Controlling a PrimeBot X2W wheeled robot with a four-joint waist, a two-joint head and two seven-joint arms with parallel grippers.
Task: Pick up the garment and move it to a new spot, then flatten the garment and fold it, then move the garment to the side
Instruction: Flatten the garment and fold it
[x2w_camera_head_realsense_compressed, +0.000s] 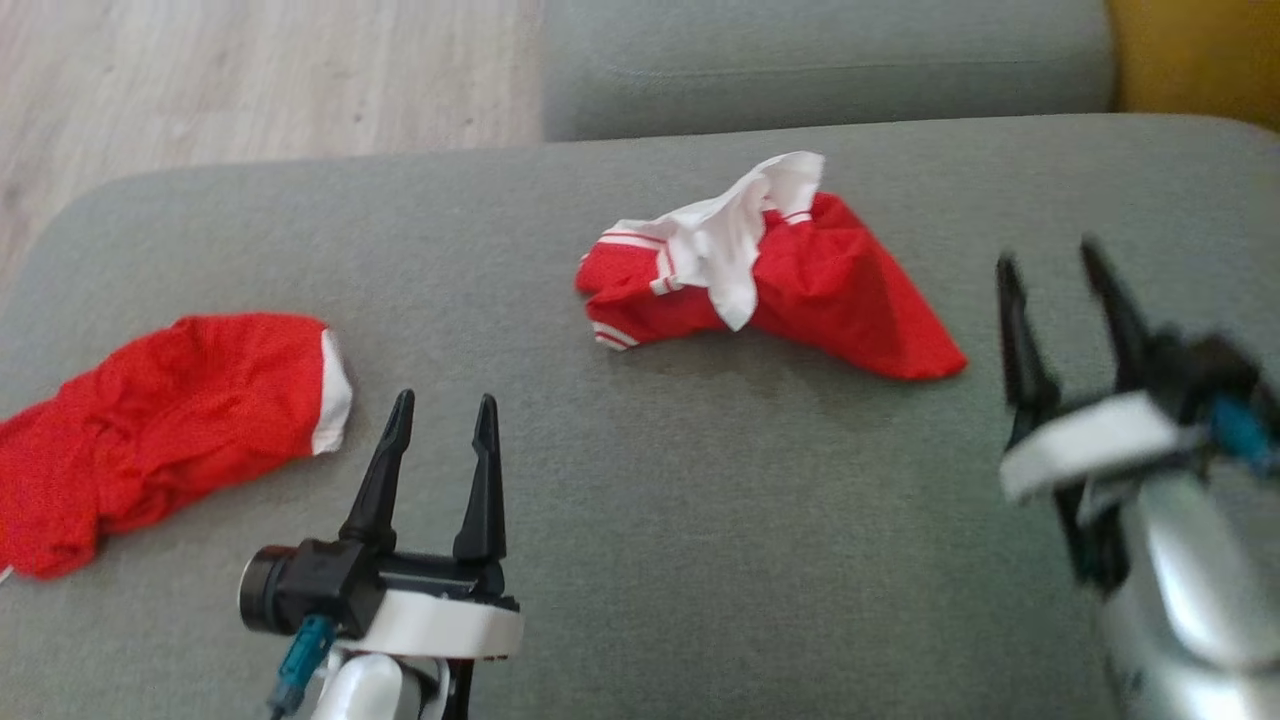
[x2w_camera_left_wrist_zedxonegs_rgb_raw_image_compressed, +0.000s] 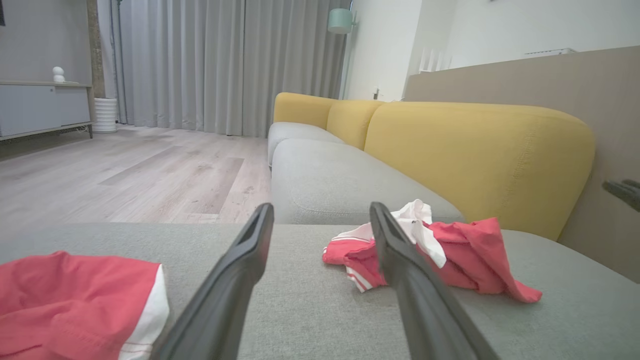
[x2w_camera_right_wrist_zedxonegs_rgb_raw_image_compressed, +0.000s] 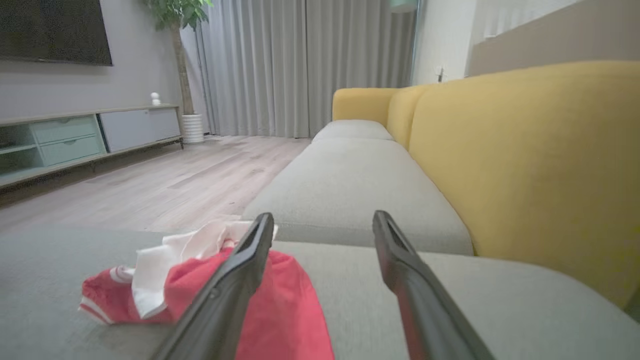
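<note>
A crumpled red garment with white trim and stripes (x2w_camera_head_realsense_compressed: 800, 285) lies in a heap at the middle of the grey sofa seat (x2w_camera_head_realsense_compressed: 700, 520); it also appears in the left wrist view (x2w_camera_left_wrist_zedxonegs_rgb_raw_image_compressed: 465, 255) and the right wrist view (x2w_camera_right_wrist_zedxonegs_rgb_raw_image_compressed: 280, 305). My right gripper (x2w_camera_head_realsense_compressed: 1048, 254) hovers to its right, blurred, open, with nothing between its fingers (x2w_camera_right_wrist_zedxonegs_rgb_raw_image_compressed: 323, 216). At the lower left my left gripper (x2w_camera_head_realsense_compressed: 445, 398) is open and empty (x2w_camera_left_wrist_zedxonegs_rgb_raw_image_compressed: 321, 207), well short of the heap. A second red garment with a white hem (x2w_camera_head_realsense_compressed: 170, 420) lies rumpled at the seat's left end (x2w_camera_left_wrist_zedxonegs_rgb_raw_image_compressed: 65, 295).
The sofa's yellow backrest (x2w_camera_left_wrist_zedxonegs_rgb_raw_image_compressed: 475, 150) runs along the right side. Another grey seat cushion (x2w_camera_head_realsense_compressed: 820, 60) lies beyond the heap. Pale wooden floor (x2w_camera_head_realsense_compressed: 250, 80) lies past the seat's far left edge. One right gripper finger (x2w_camera_left_wrist_zedxonegs_rgb_raw_image_compressed: 625, 191) shows at the left wrist view's right edge.
</note>
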